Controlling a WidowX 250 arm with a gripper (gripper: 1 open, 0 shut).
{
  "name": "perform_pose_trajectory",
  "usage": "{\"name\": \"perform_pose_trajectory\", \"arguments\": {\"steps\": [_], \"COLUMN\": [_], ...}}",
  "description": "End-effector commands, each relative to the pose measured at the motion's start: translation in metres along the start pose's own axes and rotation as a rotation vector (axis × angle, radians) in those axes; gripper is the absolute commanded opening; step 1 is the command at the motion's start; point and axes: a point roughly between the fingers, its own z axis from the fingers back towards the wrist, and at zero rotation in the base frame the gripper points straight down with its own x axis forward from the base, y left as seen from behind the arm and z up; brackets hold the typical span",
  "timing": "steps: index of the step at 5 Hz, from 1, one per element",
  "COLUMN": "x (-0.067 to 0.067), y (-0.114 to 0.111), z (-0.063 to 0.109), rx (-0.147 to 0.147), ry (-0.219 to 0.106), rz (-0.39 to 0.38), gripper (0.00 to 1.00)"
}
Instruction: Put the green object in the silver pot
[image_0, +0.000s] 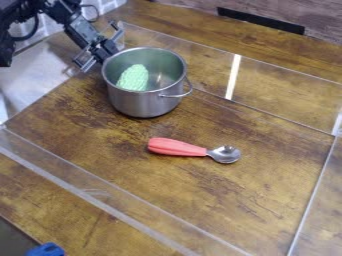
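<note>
The green object (132, 76), a light green bumpy oval, lies inside the silver pot (147, 96), leaning toward the pot's left wall. The pot stands on the wooden table at upper centre. My gripper (98, 55) is up and to the left of the pot, just outside its rim. Its dark fingers are shut with nothing between them. It does not touch the green object.
A spoon (193, 150) with a red handle and a metal bowl lies in front of the pot, at mid table. A clear raised edge (80, 180) runs around the work area. A small blue thing (47, 250) shows at the bottom left corner.
</note>
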Motion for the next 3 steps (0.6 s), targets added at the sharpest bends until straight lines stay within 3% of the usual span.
{"name": "perform_pose_trajectory", "arguments": {"steps": [1,3], "x": [0.0145,0.0200], "y": [0.0021,0.0067], "z": [0.0453,0.0506], "rx": [-0.044,-0.044], "ry": [-0.077,-0.091], "rz": [-0.033,-0.038], "gripper": [0.00,0.00]}}
